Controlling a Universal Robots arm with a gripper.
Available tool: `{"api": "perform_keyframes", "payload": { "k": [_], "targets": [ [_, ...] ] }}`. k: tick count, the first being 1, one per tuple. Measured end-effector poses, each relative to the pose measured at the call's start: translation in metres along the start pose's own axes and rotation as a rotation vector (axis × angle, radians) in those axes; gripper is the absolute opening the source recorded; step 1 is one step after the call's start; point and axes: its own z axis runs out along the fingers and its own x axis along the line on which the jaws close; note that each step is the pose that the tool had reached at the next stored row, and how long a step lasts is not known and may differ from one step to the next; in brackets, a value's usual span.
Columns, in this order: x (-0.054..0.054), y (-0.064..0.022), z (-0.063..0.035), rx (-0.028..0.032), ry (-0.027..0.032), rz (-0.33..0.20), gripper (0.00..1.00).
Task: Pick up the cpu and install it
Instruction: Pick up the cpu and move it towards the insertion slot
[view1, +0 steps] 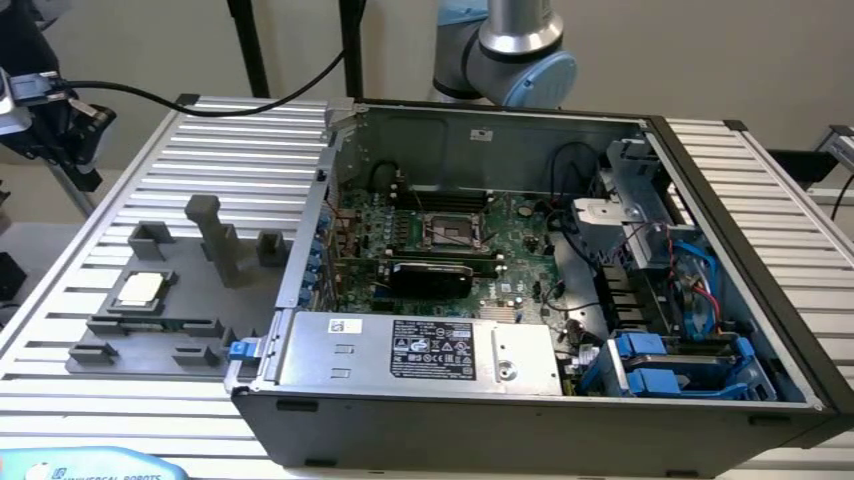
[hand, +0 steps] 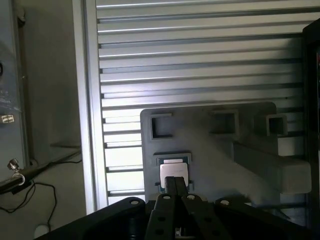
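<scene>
- Exterior view, from its left to its right: the black gripper with a cable (view1: 47, 125) at the edge, one grey tray (view1: 200, 295), one open case (view1: 534, 430), the last two on one slatted table (view1: 227, 150).
- One cpu (view1: 140, 290) lay flat in a recess of the tray, silvery top up, at the tray's left end in this view and well apart from the case.
- One thin green stick (view1: 163, 323) lay in the tray just in front of the cpu; one tall post (view1: 207, 235) stood to its right.
- One arm (view1: 514, 50) rose behind the case.
- Inside the case: one board with one bare socket (view1: 447, 232) and one boxed power supply (view1: 414, 345) in front of it.
- Wrist view showed from closer up the gripper (hand: 175, 181) and three square pockets (hand: 223, 122) in a row along the tray.
- The gripper's two fingers (hand: 170, 187) were pressed together with nothing between them.
- They hung above the cpu, partly covering its near edge; no contact could be made out.
</scene>
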Motion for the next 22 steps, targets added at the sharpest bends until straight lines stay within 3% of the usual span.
{"api": "perform_keyframes", "payload": {
  "k": [2, 5, 6, 8, 11, 13, 22],
  "targets": [
    [0.000, 0.0000, 0.0000, 0.0000, 0.0000, 0.000, 0.18],
    [0.000, 0.0000, 0.0000, 0.0000, 0.0000, 0.000, 0.36],
    [0.000, 0.0000, 0.0000, 0.0000, 0.0000, 0.000, 0.36],
    [0.000, 0.0000, 0.0000, 0.0000, 0.0000, 0.000, 0.47],
    [0.000, 0.0000, 0.0000, 0.0000, 0.0000, 0.000, 0.53],
    [0.000, 0.0000, 0.0002, 0.0000, 0.0000, 0.000, 0.65],
    [-0.003, -0.0032, 0.0147, -0.0001, 0.0000, 0.000, 0.65]
  ]
}}
